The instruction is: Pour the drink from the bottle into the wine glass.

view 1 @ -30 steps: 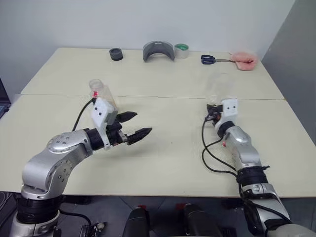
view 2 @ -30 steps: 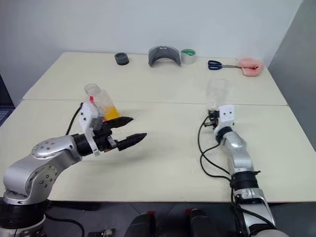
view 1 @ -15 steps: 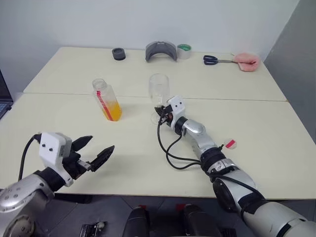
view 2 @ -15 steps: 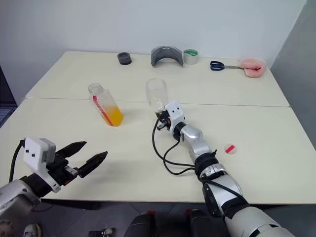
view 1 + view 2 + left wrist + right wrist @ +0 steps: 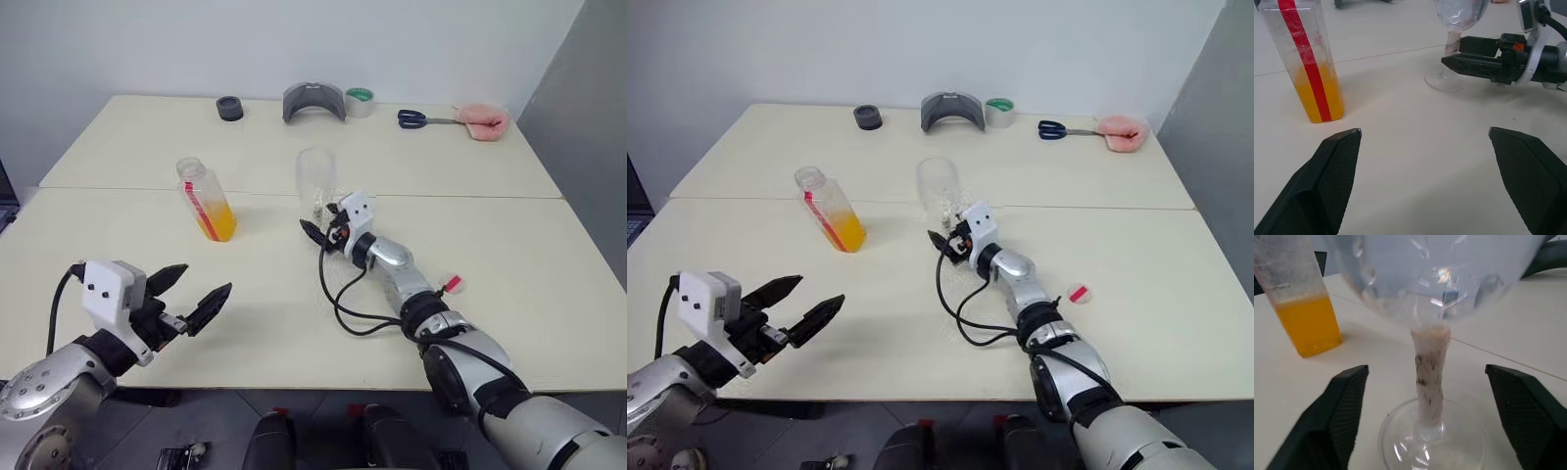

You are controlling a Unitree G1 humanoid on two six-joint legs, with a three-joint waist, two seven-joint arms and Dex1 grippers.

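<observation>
The bottle [image 5: 204, 196] stands upright and uncapped on the left of the table, with a red stripe down it and the orange drink [image 5: 217, 224] in its lower part. To its right stands the empty wine glass [image 5: 315, 179]. My right gripper [image 5: 315, 225] is open at the glass's stem [image 5: 1429, 377], one finger on each side, neither touching. My left gripper [image 5: 191, 294] is open and empty near the table's front edge, well short of the bottle [image 5: 1305, 63].
A small red round piece [image 5: 453, 285] lies on the table right of my right arm. Along the far edge sit a black roll [image 5: 230, 108], a grey curved object [image 5: 313, 101], green tape [image 5: 360, 101], scissors [image 5: 413, 118] and a pink object [image 5: 482, 119].
My right gripper carried the wine glass leftward to the table's middle, then opened off its stem. My left gripper drew back from the bottle toward the near edge.
</observation>
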